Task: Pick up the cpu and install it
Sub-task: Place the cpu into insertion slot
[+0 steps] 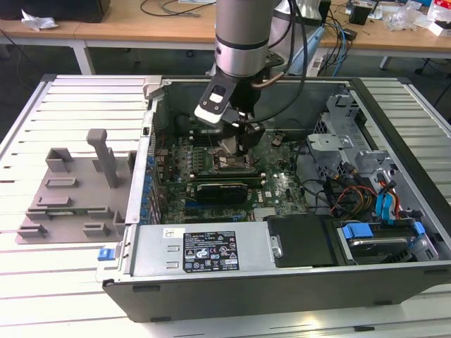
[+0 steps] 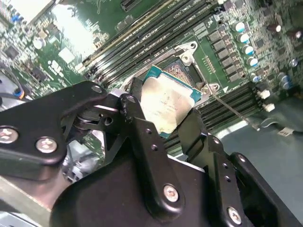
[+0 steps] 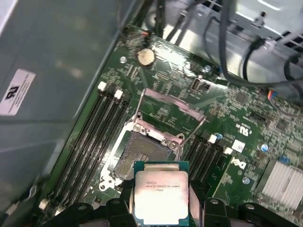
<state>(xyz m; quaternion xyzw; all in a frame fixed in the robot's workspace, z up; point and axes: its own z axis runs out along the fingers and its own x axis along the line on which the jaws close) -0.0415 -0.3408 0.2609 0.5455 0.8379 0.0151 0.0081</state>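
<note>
Just above the socket [image 3: 142, 151] on the green board [image 3: 236, 109], the tool [image 3: 161, 202] is closed on the cpu [image 3: 161, 189] — it grips the chip by two sides, shiny side up. The cpu hangs by the socket's edge, not in it — the socket's metal frame [image 3: 173, 101] stands flipped open.

cpu [image 3: 162, 193], silvery square plate, tilted, poised just above open socket [image 3: 142, 152]

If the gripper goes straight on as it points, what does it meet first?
Probably the open black square socket on the green motherboard, reached by the silvery square cpu the gripper holds; gap unclear.
</note>
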